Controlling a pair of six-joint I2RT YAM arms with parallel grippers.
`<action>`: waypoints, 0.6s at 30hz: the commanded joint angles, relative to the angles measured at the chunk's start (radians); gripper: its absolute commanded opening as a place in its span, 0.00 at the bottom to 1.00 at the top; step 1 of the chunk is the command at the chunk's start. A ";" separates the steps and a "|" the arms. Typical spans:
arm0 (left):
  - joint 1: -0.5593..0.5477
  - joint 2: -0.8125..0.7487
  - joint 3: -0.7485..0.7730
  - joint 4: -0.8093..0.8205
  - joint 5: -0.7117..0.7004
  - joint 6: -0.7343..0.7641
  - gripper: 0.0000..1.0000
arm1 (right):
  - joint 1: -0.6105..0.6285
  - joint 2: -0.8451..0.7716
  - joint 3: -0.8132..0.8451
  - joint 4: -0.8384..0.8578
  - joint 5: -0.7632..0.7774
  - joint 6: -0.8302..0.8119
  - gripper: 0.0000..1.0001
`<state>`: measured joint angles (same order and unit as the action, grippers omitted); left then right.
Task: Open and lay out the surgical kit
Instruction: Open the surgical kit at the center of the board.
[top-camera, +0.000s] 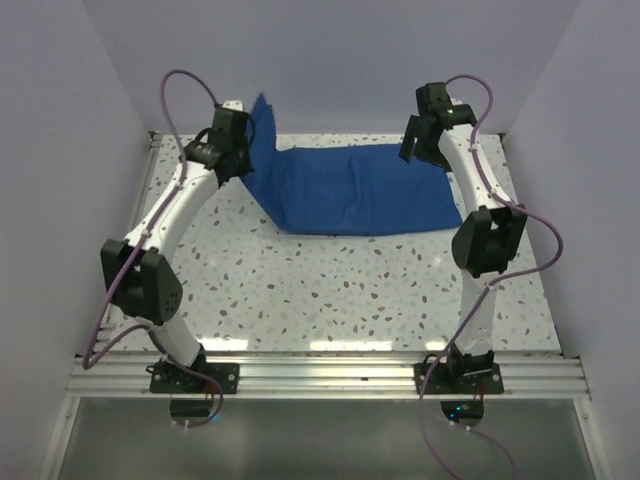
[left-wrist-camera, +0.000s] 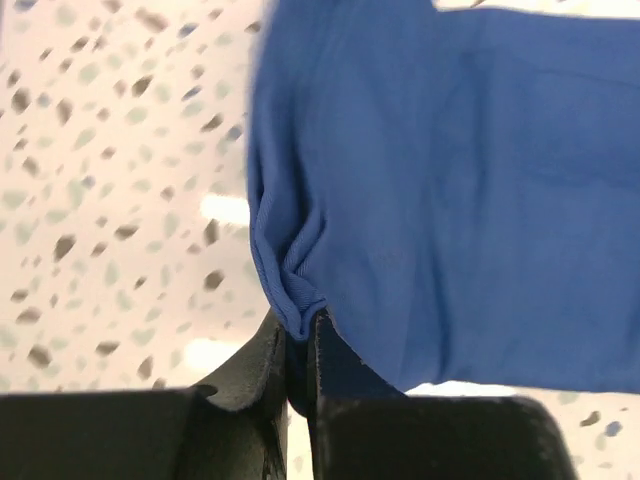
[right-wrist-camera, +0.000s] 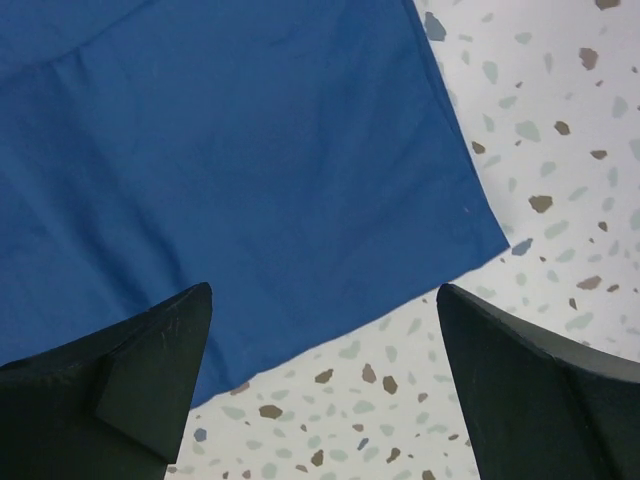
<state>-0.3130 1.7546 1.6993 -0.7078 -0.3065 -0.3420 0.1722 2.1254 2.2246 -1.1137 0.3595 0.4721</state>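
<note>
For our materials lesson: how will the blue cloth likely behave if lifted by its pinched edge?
Probably floppy: the blue cloth puckers where the left gripper pinches it. Likely light: one pinch holds a corner raised. It should drape, not stay flat.

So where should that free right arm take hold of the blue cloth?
Probably the corner of the blue cloth at its right end, from straight above. It lies flat with bare table on two sides, and the open right jaws hang right over it, while the left jaws pinch the other end.
</note>
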 joint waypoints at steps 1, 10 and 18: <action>0.069 -0.134 -0.166 0.042 -0.080 -0.012 0.08 | 0.000 0.066 0.120 0.009 -0.031 0.002 0.98; 0.184 -0.334 -0.475 0.021 -0.066 -0.052 1.00 | -0.045 0.220 0.230 0.225 -0.077 0.037 0.98; 0.183 -0.397 -0.549 -0.036 0.053 -0.115 1.00 | -0.117 0.407 0.371 0.374 -0.076 0.075 0.97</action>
<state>-0.1272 1.4036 1.1786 -0.7254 -0.3115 -0.4065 0.0887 2.4855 2.5397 -0.8467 0.2951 0.5037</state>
